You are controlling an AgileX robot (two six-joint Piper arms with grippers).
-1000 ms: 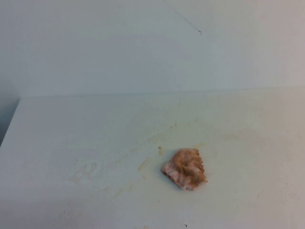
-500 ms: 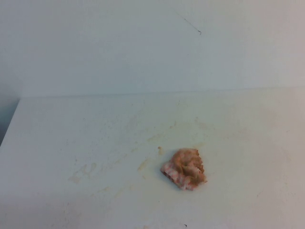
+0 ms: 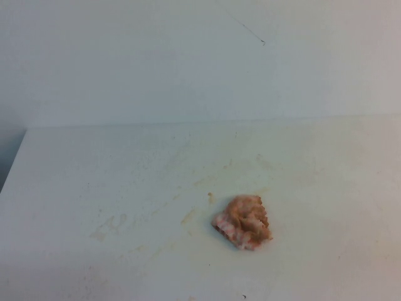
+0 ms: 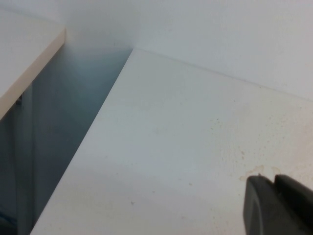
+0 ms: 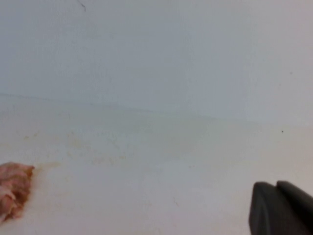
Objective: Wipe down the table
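White table (image 3: 94, 175), brown smears (image 3: 188, 216); crumpled rag (image 3: 243, 222) lies right of centre, unheld. Left gripper (image 4: 274, 180) hangs near the left edge and right gripper (image 5: 276, 185) well clear of the rag, both pressed together. Risk: closed fingers would shove the rag and spread the smears.

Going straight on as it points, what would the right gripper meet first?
Probably bare table, then the back wall; depth is unclear. The stained rag lies off its line. The right gripper hovers low, shut; left gripper near the table's left edge.
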